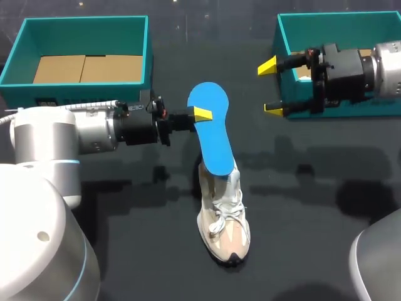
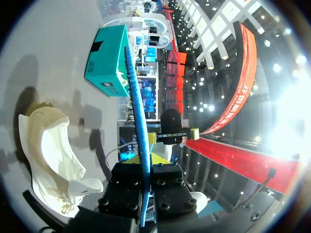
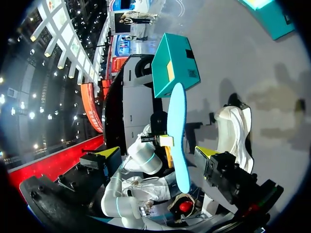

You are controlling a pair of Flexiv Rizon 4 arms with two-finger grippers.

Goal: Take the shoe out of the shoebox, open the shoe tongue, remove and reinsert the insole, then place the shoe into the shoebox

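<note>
Counted by kind
One shoe, one blue insole, two teal boxes (left box, right box, one perhaps a lid), two grippers: left gripper, right gripper.

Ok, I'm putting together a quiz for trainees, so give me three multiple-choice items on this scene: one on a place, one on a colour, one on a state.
1. Where is the shoe?
A in the left tool
B standing on the table
C in the right tool

2. What colour is the insole?
A red
B blue
C white

3. The right tool is:
A shut on the insole
B shut on the shoe
C open, holding nothing

Answers:
1 B, its sole rests on the dark tabletop.
2 B, it shows blue in every view.
3 C, its yellow tips stand apart with nothing between them, while the left tool pinches the insole.
</note>
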